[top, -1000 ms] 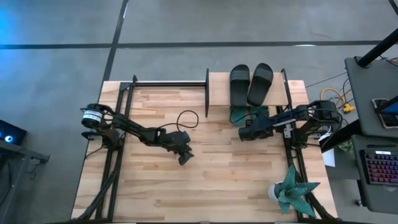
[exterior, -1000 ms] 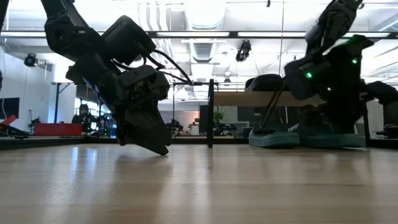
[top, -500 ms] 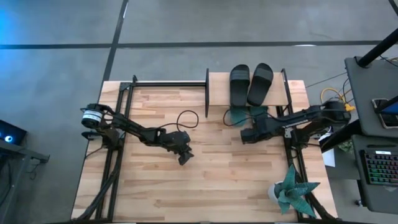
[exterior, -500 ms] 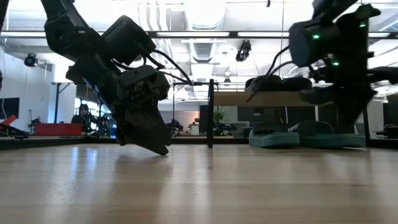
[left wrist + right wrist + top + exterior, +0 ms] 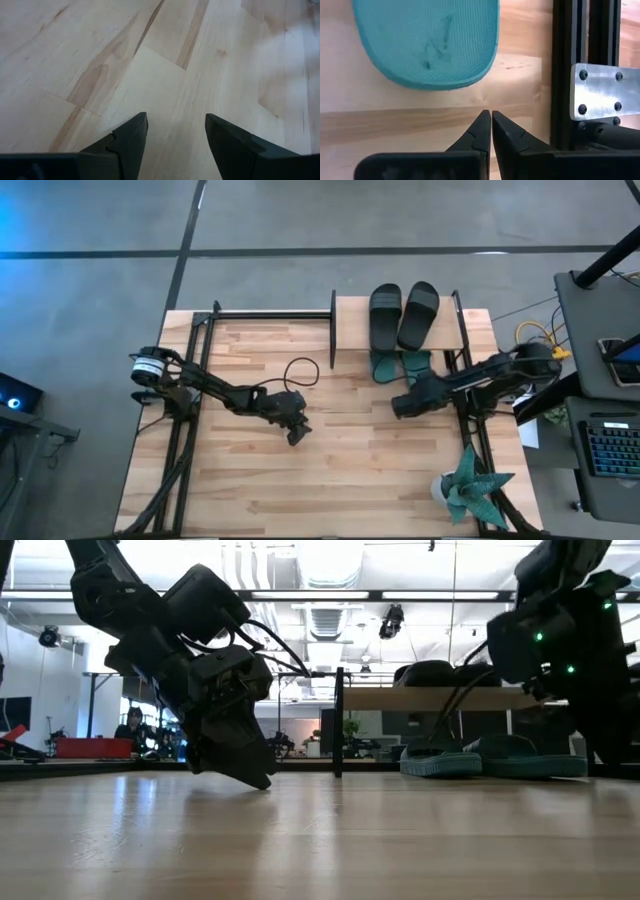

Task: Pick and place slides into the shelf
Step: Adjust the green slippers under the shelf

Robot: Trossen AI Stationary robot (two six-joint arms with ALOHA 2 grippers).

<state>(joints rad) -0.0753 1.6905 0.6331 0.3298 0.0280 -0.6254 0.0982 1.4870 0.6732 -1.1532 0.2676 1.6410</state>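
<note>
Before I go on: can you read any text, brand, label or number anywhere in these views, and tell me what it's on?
No readable text in any view.
Teal slide: embossed mark on the footbed, not legible as letters.
Black slides on the shelf: no visible branding.
Keyboard beside the table: keys too small to read.
Room behind the table in the low view: any signs are too blurred to read.

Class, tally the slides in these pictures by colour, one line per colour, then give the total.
Black slides: 2, on the shelf top board
Teal slides: 2, on the table under that board
Total: 4
</note>
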